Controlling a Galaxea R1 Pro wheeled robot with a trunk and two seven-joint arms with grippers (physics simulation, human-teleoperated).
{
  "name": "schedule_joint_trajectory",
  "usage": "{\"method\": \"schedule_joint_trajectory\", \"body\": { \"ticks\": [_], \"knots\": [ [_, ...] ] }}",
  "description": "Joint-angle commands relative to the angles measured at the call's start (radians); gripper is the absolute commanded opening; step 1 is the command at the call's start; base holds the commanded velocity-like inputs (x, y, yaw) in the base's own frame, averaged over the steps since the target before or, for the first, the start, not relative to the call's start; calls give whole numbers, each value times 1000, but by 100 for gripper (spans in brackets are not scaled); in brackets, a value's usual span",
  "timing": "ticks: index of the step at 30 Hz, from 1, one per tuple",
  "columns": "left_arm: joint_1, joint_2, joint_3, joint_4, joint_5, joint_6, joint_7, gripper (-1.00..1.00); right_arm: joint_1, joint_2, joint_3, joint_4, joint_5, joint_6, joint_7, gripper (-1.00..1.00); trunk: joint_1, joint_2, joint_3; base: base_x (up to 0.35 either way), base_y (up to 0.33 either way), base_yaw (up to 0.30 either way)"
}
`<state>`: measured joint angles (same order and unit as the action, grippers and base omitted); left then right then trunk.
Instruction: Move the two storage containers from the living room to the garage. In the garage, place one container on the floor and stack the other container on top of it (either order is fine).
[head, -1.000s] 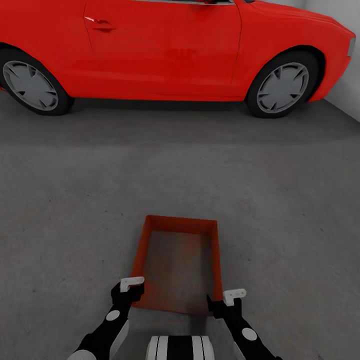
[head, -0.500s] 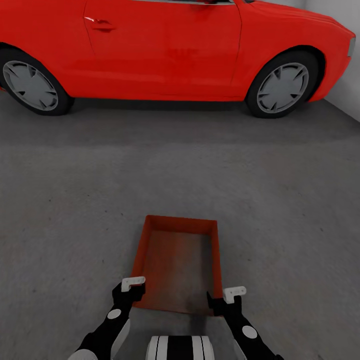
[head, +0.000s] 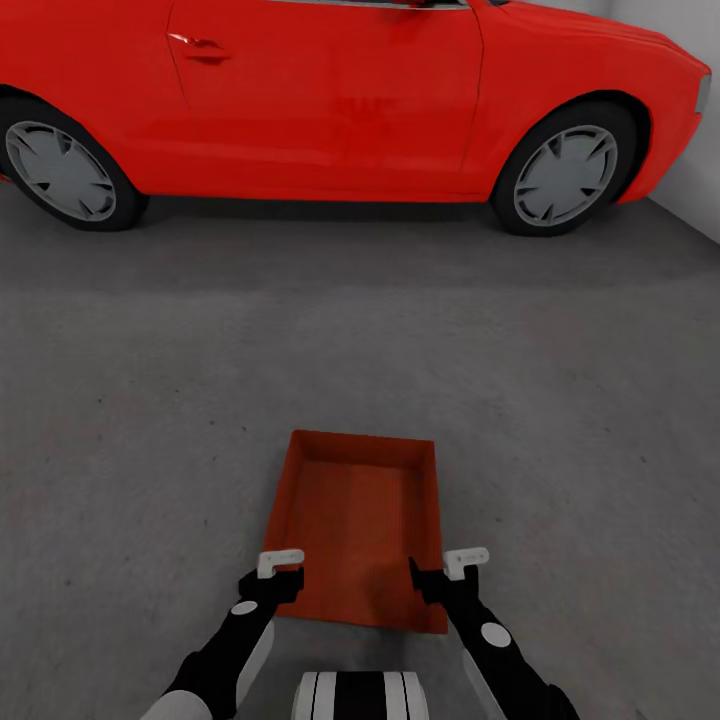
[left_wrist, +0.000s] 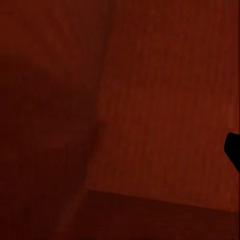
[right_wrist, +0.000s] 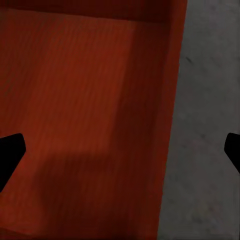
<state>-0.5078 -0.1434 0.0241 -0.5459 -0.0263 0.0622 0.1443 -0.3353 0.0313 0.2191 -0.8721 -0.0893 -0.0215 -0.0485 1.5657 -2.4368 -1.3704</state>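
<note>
**Mia:** Where is the box?

**Sam:** The orange-red storage container (head: 355, 520) is low down in front of the robot, over the dark grey floor (head: 150, 400) of the garage. Its open top faces up and there is nothing inside it. I cannot tell if it touches the floor or hangs just above it.

**Mia:** What is behind it?

**Sam:** A big red car (head: 340, 95), well away from the box. We see its side, its door and two grey wheels. A bit of pale wall (head: 690, 190) is at the far right.

**Mia:** What are the robot's arms doing?

**Sam:** The left end effector (head: 278, 578) is at the near left corner of the box. The right end effector (head: 440, 578) is at the near right corner, by the side wall.

**Mia:** Are they pinching the box?

**Sam:** From the right wrist camera, the two dark fingertips (right_wrist: 11, 152) are spread wide, one over the inside of the box and one over the floor, with the side wall between them. For the left one I cannot tell. Its camera is very close to the red inside of the box, and one dark fingertip (left_wrist: 232, 150) shows at the edge.
</note>
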Motion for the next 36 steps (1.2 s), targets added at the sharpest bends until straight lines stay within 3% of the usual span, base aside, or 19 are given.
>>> {"method": "schedule_joint_trajectory", "body": {
  "ticks": [1, 6, 11, 36],
  "knots": [
    [0, -2, 2, -3, -3, 11, 2, 100, 0, -1, 3, -3, -10, 6, -5, 100, 0, 0, -1, 0, 0, 0],
    [0, -2, 17, -73, -4, 52, 3, 100, 0, -6, -1, -8, -12, 19, -5, 100, 0, 0, -1, 0, 0, 0],
    [0, 0, 32, -149, -3, 163, 2, 100, -1, -8, -55, -10, -9, 20, -4, 100, 0, 0, -1, 0, 0, 0],
    [0, 1, 34, -155, -4, 180, 3, 100, -1, -8, -63, -9, -12, 20, -4, 100, 0, 0, -1, 0, 0, 0]
  ]
}}
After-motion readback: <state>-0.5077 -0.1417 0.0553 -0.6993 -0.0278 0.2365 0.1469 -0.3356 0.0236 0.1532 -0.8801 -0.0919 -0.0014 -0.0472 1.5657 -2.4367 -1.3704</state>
